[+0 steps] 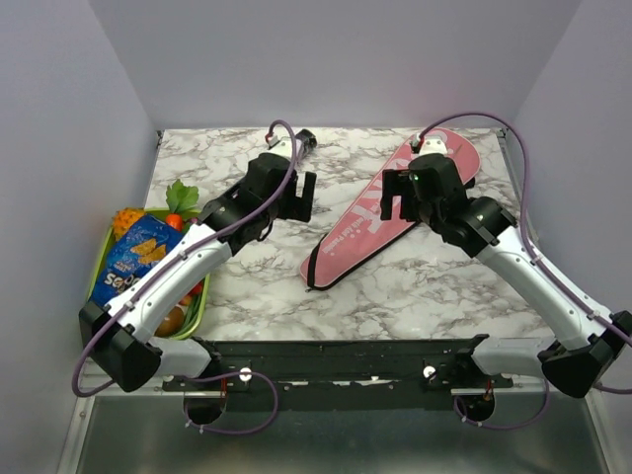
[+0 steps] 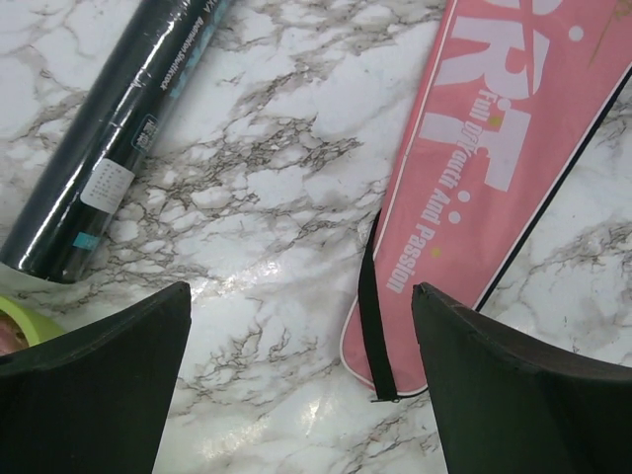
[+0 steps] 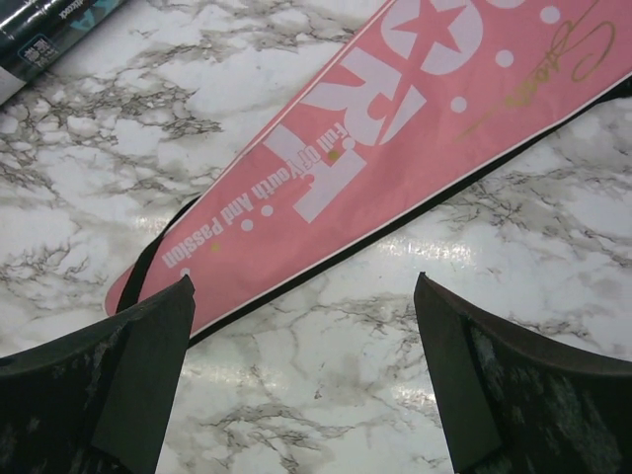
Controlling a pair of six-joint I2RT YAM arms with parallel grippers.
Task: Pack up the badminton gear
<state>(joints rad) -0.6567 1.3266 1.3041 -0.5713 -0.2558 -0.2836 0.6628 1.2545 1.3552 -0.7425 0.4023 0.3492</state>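
- While both my arms reach out from the near edge of the marble surface [image 1: 395, 286], neither pincer holds anything.
- Nearest, against the left edge, a green tray [image 1: 196, 314] carries a blue snack packet [image 1: 138, 255] and toy fruit [image 1: 178, 202].
- My left pincer [image 2: 301, 291] hangs spread wide above bare marble near the middle of the surface and touches nothing. In my wrist view, the narrow end of the pink bag [image 2: 474, 168] lies just inside my right finger [image 2: 494, 395].
- That bag, lettered "SPORT", lies flat and slantwise. Its narrow end, with a loose black strip [image 2: 370, 316], points toward the middle of the surface, and its wide end lies toward the far right corner.
- My right pincer [image 3: 304, 281] is spread just as wide and hovers over the bag's near long edge, clear of the fabric.
- Farthest back on the left, the long black tube [image 2: 109, 148] lies on the surface. It slants from beside the tray toward the far edge, apart from the bag. From above, my left arm hides most of it.
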